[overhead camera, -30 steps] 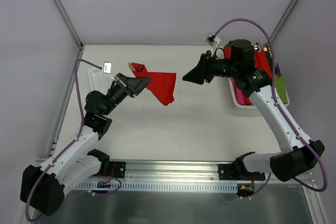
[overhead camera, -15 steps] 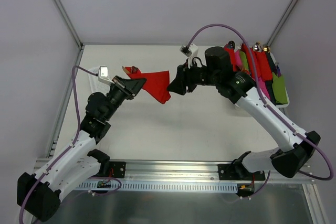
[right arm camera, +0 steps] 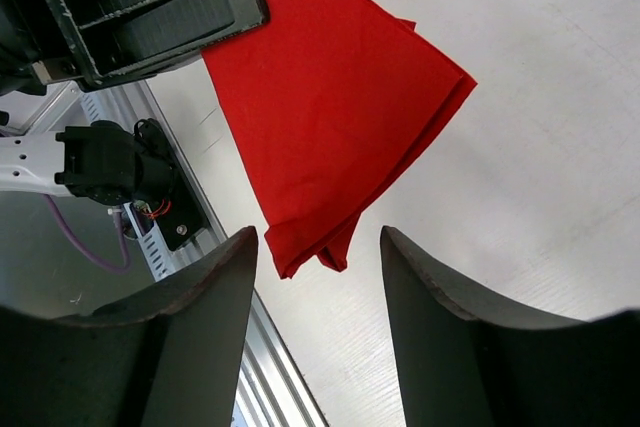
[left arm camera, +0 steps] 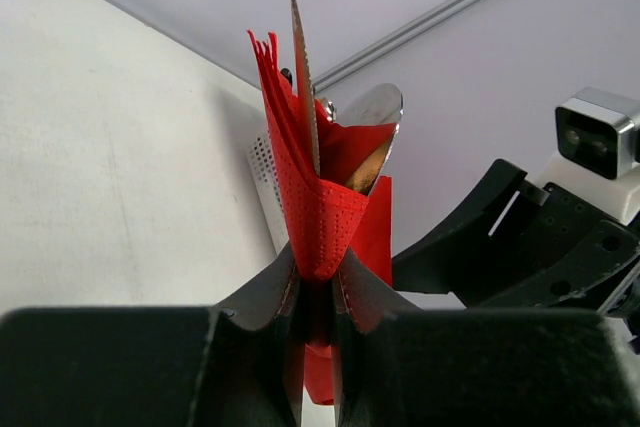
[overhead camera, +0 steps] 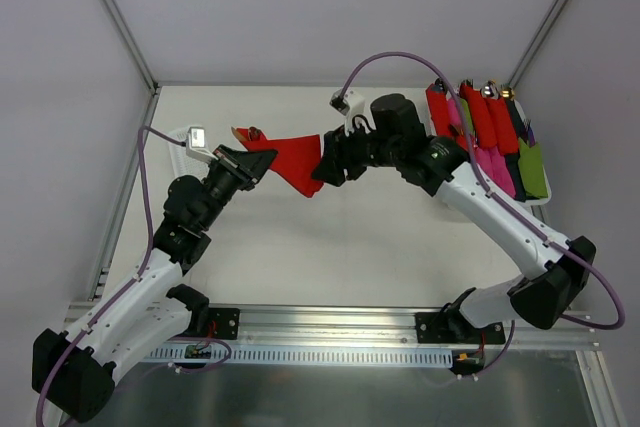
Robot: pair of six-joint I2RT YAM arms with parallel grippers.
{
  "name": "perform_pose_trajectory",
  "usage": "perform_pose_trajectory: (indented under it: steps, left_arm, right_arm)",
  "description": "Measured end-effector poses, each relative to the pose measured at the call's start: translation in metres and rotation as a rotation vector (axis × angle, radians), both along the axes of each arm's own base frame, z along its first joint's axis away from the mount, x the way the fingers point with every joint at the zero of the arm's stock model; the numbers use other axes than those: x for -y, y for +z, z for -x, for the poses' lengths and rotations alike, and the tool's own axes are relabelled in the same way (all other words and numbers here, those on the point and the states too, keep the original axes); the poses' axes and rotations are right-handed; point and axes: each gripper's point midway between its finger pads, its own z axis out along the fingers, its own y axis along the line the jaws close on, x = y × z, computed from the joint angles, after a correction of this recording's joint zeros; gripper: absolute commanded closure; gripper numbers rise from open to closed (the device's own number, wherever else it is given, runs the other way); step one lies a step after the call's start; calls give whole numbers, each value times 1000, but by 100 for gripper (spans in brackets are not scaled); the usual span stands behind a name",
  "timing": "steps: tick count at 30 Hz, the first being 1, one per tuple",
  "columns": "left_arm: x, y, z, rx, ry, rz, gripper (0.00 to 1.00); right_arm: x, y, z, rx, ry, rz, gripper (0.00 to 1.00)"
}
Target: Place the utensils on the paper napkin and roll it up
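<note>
Above the counter (overhead camera: 350, 237), toward its far left corner, the left hand (overhead camera: 262, 162) pinches the folded paper napkin (overhead camera: 295, 159), holding it off the surface. The right hand (overhead camera: 322, 169) is spread, its fingers either side of the napkin's hanging corner. The utensils (left arm camera: 372, 107) poke from the folds.

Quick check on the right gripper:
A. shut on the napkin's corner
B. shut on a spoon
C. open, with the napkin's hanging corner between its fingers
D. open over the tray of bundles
C: the right wrist view shows the right gripper open, with the hanging corner of the napkin in the gap between its fingers and not gripped. The left gripper holds the napkin.
</note>
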Motion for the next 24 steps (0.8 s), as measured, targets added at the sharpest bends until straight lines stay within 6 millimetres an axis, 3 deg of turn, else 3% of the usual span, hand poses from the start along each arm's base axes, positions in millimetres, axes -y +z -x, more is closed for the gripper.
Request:
perform_pose_trajectory:
  steps: [8, 9, 10, 13, 15, 24]
  left_arm:
    - [0, 1, 0, 1, 1, 2, 100]
    - [0, 1, 0, 3, 1, 3, 100]
    - [0, 2, 0, 6, 1, 4, 100]
    - [-1, 4, 1, 13, 1, 8, 100]
    - [-1, 8, 3, 22, -1, 14, 100]
    - [4, 24, 16, 85, -58, 102, 100]
  right_arm:
    - [-11, -16, 5, -83, 40, 0, 60]
    - [-12, -18, 6, -93, 48, -2, 65]
    - [-12, -19, 8, -100, 56, -4, 79]
    - [-13, -22, 10, -111, 67, -8, 96]
    - [-12, -22, 9, -119, 71, -16, 100]
    - [2, -13, 0, -242, 144, -193, 100]
